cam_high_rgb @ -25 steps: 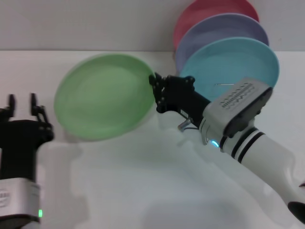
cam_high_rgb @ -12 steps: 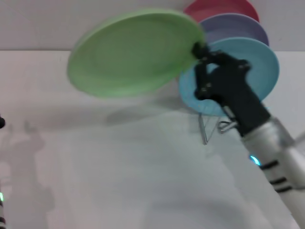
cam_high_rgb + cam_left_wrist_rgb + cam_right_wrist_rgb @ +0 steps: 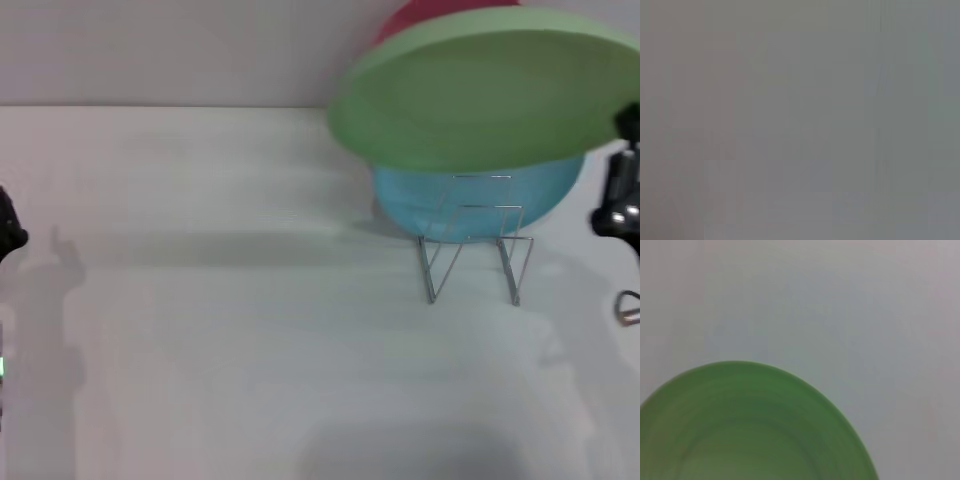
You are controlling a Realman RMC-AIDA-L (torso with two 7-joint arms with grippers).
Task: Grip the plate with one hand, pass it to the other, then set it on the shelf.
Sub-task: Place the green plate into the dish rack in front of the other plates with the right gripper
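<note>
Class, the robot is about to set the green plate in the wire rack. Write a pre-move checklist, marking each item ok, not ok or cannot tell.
1. Green plate held up by the right pincer: ok.
2. Pincer's bite on the rim secure: cannot tell, it sits at the picture edge.
3. Front slots of the wire rack free: ok.
4. Turquoise plate standing in the rack behind: ok.
5. Green plate upright for a slot: not ok, it lies near flat.
6. Left pincer clear of the rack: ok.

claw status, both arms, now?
Left claw: at the left edge of the head view, holding nothing visible; open or closed cannot be told.
Right claw: at the right edge, closed on the green plate, held above the rack.
</note>
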